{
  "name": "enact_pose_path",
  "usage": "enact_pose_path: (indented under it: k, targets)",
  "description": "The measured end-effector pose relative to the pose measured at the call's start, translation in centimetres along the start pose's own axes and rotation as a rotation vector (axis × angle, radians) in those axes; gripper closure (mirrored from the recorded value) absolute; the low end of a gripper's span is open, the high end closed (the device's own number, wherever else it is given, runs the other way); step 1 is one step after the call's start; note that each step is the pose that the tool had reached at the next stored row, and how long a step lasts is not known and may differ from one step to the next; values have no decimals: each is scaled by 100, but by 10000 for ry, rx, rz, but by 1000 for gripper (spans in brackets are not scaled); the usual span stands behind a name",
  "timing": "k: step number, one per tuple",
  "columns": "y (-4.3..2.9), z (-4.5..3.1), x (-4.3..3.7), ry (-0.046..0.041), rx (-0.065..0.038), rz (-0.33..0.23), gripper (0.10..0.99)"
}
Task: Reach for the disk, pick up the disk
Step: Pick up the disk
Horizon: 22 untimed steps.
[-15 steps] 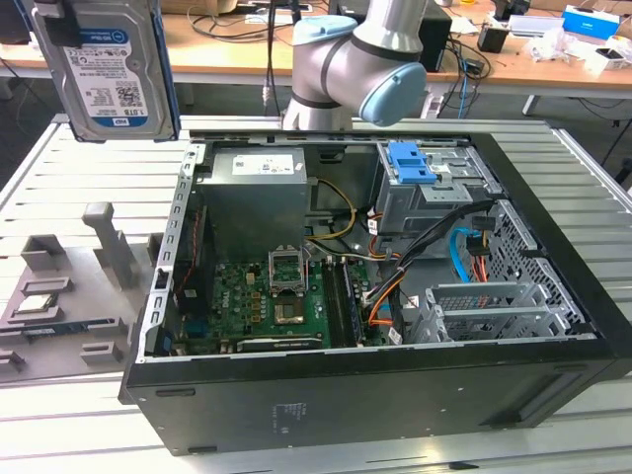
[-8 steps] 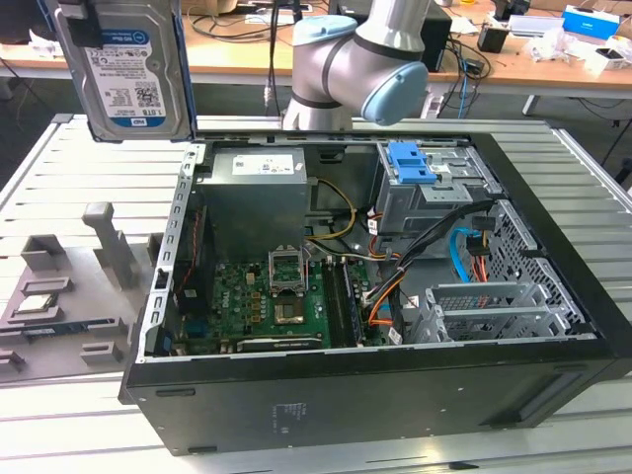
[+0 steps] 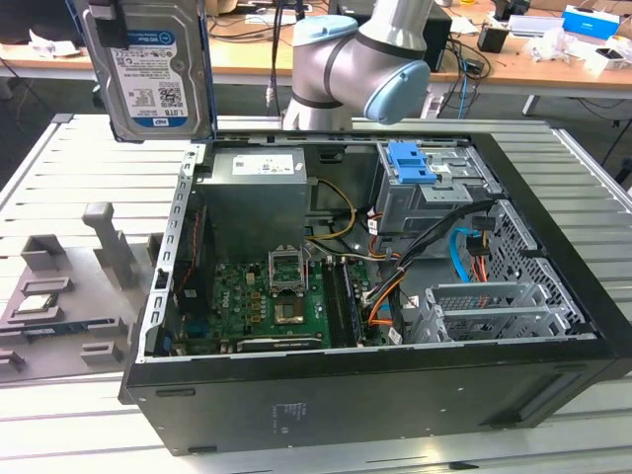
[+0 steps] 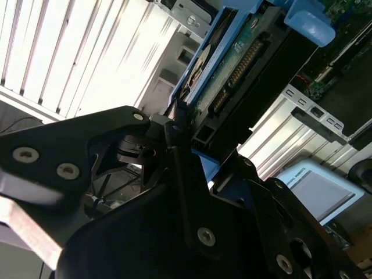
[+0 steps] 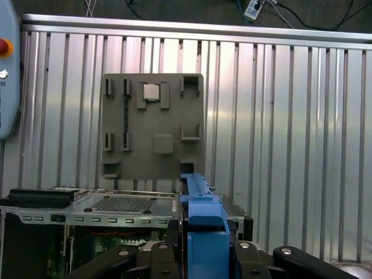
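Observation:
The disk (image 3: 148,69) is a silver metal hard drive with a white-and-blue label and blue side rails. It hangs upright in the air at the exterior view's upper left, above the slatted table and clear of the computer case. In the second wrist view the disk (image 4: 232,64) is edge-on, with its green circuit board and blue rail showing. My gripper (image 4: 177,125) is shut on it, its black fingers (image 4: 174,145) pressing the disk's end. In the first wrist view the disk's blue rail (image 5: 200,224) sits between the gripper's (image 5: 203,258) black fingers.
An open black computer case (image 3: 395,395) lies on the slatted metal table (image 3: 79,168), with a blue latch plate (image 3: 410,163) inside. The grey arm (image 3: 355,59) stands behind it. A grey fixture tray (image 3: 59,296) at the exterior view's left holds a small silver chip (image 3: 35,304).

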<state>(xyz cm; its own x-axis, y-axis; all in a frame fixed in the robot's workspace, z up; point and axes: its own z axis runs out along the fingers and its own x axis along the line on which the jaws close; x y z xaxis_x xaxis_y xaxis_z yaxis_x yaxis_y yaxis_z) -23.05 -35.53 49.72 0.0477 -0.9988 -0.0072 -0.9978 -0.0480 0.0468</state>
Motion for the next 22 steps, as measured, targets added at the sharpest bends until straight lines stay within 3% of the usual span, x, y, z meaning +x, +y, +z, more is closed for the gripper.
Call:
enact_pose_path:
  k: [3, 8, 18, 22]
  targets:
    - [-112, -6, 5, 0, -4, -1, 718]
    - [-210, -10, 10, 0, -8, 0, 718]
    - [-496, -24, 24, -1, -30, -1, 718]
    - [-646, -31, 31, -2, -47, 0, 718]
